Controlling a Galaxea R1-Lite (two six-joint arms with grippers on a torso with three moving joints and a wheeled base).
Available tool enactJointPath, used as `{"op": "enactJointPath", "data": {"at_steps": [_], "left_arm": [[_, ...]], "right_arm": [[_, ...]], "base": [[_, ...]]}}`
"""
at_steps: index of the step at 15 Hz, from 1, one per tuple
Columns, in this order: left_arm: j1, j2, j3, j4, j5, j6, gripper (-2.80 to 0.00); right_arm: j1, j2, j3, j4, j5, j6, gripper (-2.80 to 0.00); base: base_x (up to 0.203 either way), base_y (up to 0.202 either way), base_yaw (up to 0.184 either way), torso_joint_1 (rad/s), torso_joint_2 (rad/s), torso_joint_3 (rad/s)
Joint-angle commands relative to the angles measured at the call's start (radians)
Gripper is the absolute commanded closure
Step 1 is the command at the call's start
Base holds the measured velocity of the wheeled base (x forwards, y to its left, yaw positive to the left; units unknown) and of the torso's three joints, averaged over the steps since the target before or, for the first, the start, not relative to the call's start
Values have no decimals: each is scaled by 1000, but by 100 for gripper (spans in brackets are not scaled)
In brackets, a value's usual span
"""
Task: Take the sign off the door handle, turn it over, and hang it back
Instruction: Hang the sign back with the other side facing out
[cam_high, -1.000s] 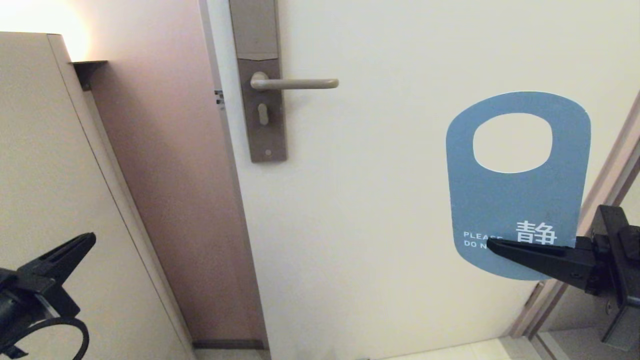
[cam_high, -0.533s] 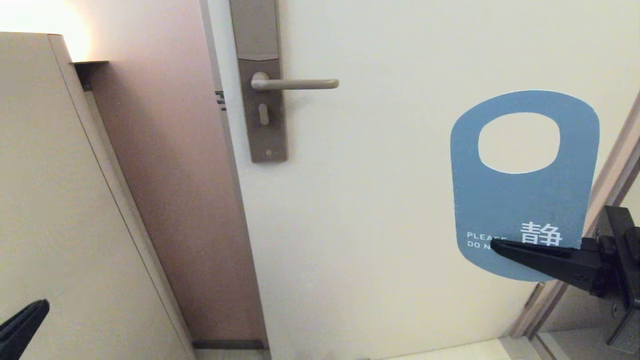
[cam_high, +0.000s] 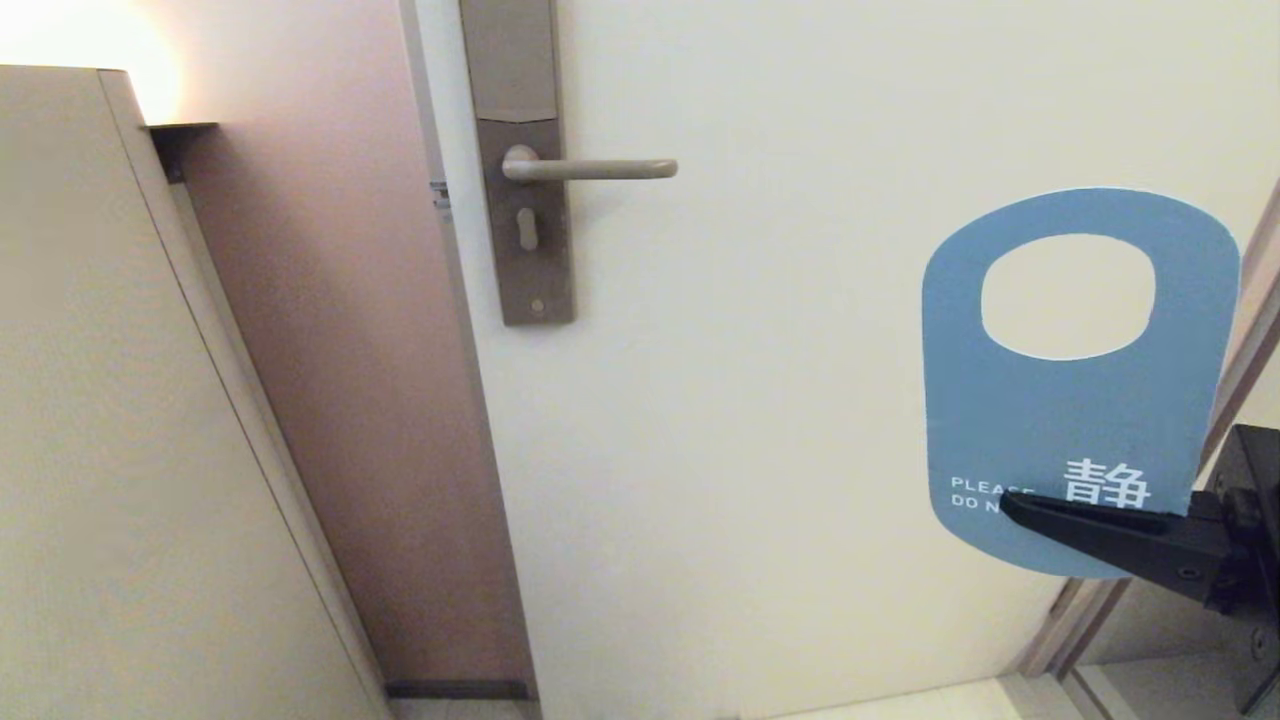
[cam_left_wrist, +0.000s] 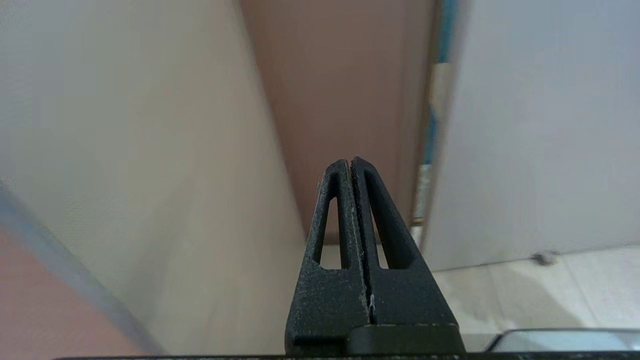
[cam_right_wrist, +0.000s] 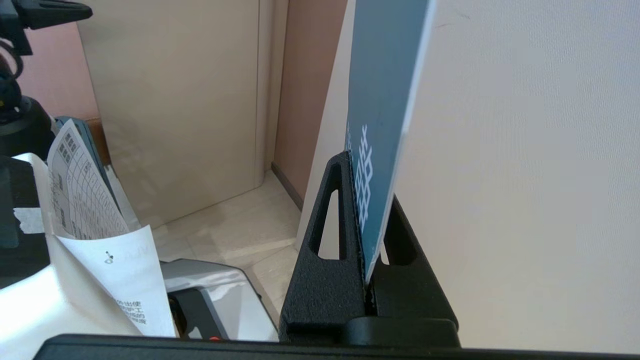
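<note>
The right pincer (cam_high: 1010, 497) is clamping the sign (cam_high: 1075, 400) by its lower edge, blue face outward, hole uppermost. The door handle (cam_high: 590, 168) is lying up and leftward, lever pointing toward the sign. The left pincer (cam_left_wrist: 351, 162) is sitting closed, empty.

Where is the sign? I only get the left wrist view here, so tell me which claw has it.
Observer: The right claw is shut on the sign near its lower edge, holding it upright in front of the door.
Operator: Give me the face that is showing.
Observer: In the head view, the blue face with white lettering is turned toward the robot.
Operator: Report the door handle.
Observer: The door handle is level with nothing hanging on it. In the head view it sits up and to the left of the sign, well apart from it.
</note>
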Motion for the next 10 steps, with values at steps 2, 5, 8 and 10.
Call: {"op": "enactJointPath", "data": {"at_steps": [2,5,8,10], "left_arm": [[-2,-7,1,3,-45,12,0],[-4,-8,-1,-3,-37,58,0],[-22,-5,-35,106,-71,105,0],[-82,-52,-44,130,-84,109,0]], "right_arm": [[-1,-5,6,-1,3,-1,0],[1,-9,11,-1,3,-1,0],[1,-11,18,-1,3,-1,0],[0,-16,21,-2,3,-1,0]], "base": [[0,0,0,0,0,0],[0,0,0,0,0,0],[0,0,0,0,0,0],[0,0,0,0,0,0]]}}
